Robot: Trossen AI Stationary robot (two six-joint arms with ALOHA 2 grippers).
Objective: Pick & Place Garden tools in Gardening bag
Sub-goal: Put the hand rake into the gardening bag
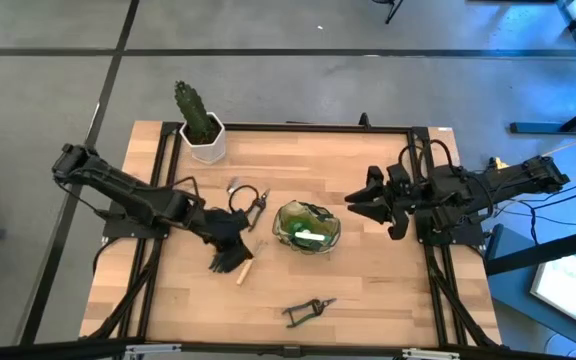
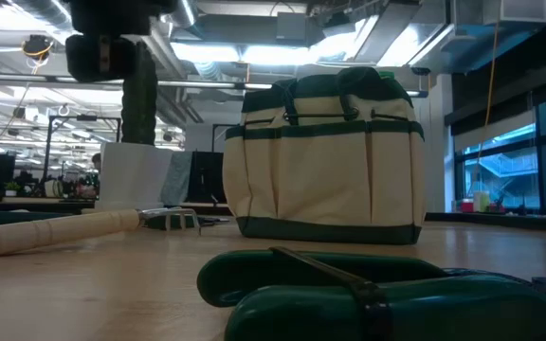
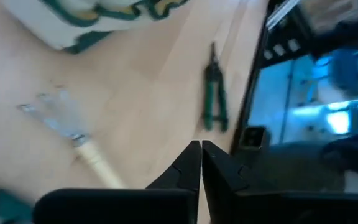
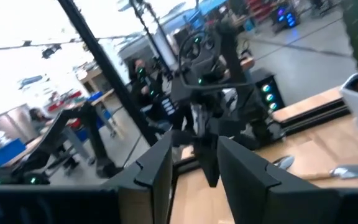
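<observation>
The olive-and-tan gardening bag (image 1: 306, 228) stands upright mid-table, mouth up; it also shows in the low view (image 2: 330, 161). A wooden-handled silver fork (image 3: 73, 134) lies flat on the table left of the bag, just under my left gripper (image 1: 228, 260). My left gripper (image 3: 201, 155) is shut and empty above it. Green-handled pruning shears (image 1: 308, 311) lie flat near the front edge and show in the left wrist view (image 3: 215, 93). Other tools (image 1: 248, 200) lie behind the fork. My right gripper (image 1: 356, 201) is open and empty, hovering right of the bag.
A green cactus in a white pot (image 1: 201, 130) stands at the table's far left. A silver tool head (image 4: 347, 171) lies on the table beyond my right gripper (image 4: 194, 162). Bare wood shows at the front right (image 1: 388, 290).
</observation>
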